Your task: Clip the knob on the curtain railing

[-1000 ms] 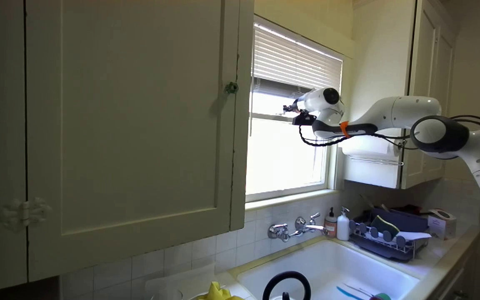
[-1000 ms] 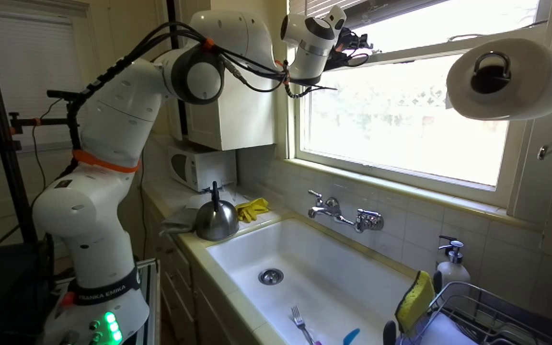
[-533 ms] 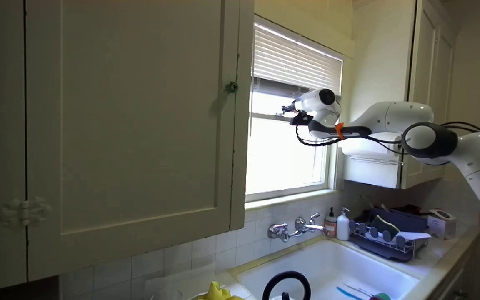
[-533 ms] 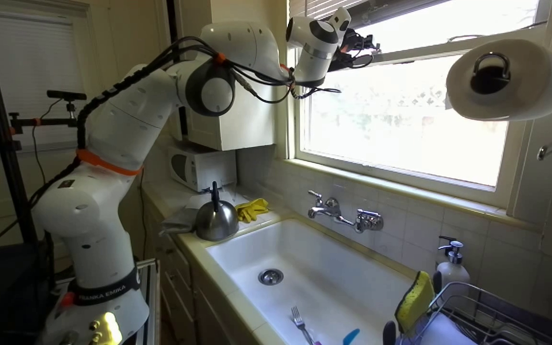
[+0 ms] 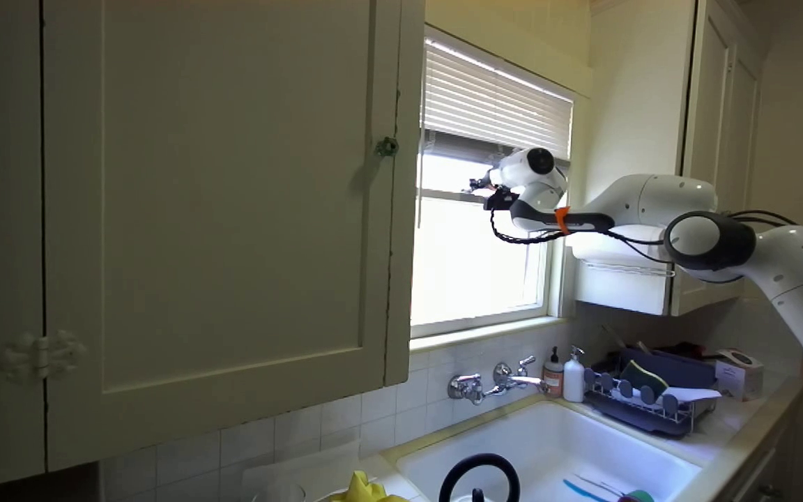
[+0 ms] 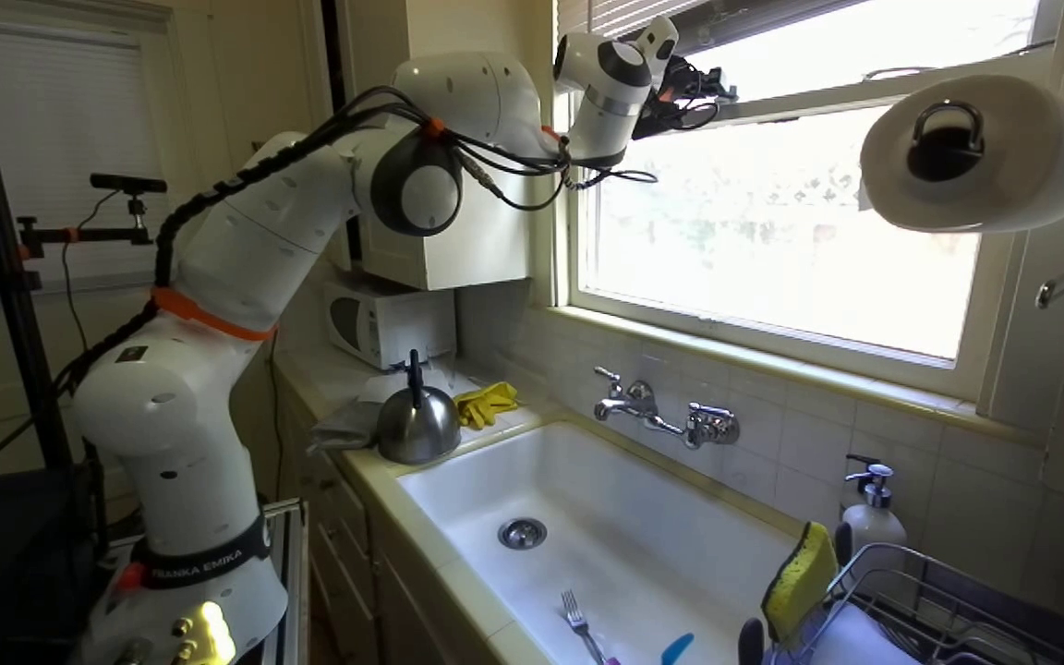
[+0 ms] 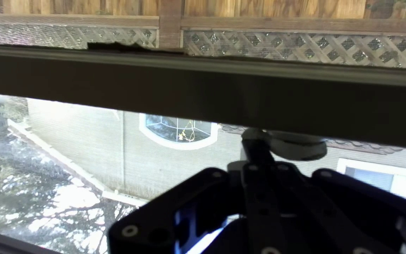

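Observation:
A pale rounded knob [image 7: 298, 147] sits at the edge of a dark horizontal window bar [image 7: 174, 88] in the wrist view, which stands upside down. My gripper [image 7: 257, 141] has its black fingers together right beside the knob's left end. The tips seem to touch it, but I cannot tell whether any part is between them. In both exterior views the gripper [image 5: 475, 184] [image 6: 726, 90] is at the window's middle crossbar, below the white slatted blind [image 5: 502, 97]. The curtain railing of that blind is not clear at this size. The knob is too small to see in the exterior views.
A cabinet door [image 5: 234, 195] fills the left of an exterior view. A paper towel roll [image 6: 985, 152] hangs right of the window. Below are a faucet [image 6: 643, 406], the white sink [image 6: 587, 499], a kettle [image 6: 417, 425] and a dish rack [image 5: 652, 404].
The arm's elbow has come down and forward. The gripper has shifted slightly along the window crossbar, away from the base. The base light has gone from green to yellow.

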`<control>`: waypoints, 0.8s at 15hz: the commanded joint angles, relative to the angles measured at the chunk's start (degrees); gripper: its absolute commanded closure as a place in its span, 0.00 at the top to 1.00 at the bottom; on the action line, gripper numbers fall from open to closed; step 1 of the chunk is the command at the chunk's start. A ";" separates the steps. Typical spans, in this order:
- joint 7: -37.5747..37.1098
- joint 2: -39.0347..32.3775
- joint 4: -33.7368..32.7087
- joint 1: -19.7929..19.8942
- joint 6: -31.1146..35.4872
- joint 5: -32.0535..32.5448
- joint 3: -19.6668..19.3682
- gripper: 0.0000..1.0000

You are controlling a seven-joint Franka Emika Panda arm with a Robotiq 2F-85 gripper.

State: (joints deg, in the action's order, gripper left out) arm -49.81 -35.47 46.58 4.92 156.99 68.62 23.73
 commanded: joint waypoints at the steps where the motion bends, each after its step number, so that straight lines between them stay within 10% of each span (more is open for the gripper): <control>1: 4.66 -3.76 -5.50 -1.12 -1.72 -1.96 1.35 0.00; 5: 6.70 3.40 4.87 3.14 1.42 -3.65 3.75 0.00; 12: 23.65 14.93 23.79 21.59 -1.53 -22.10 21.07 0.00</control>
State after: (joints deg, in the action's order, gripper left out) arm -31.81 -27.96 59.02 17.90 160.08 52.82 39.33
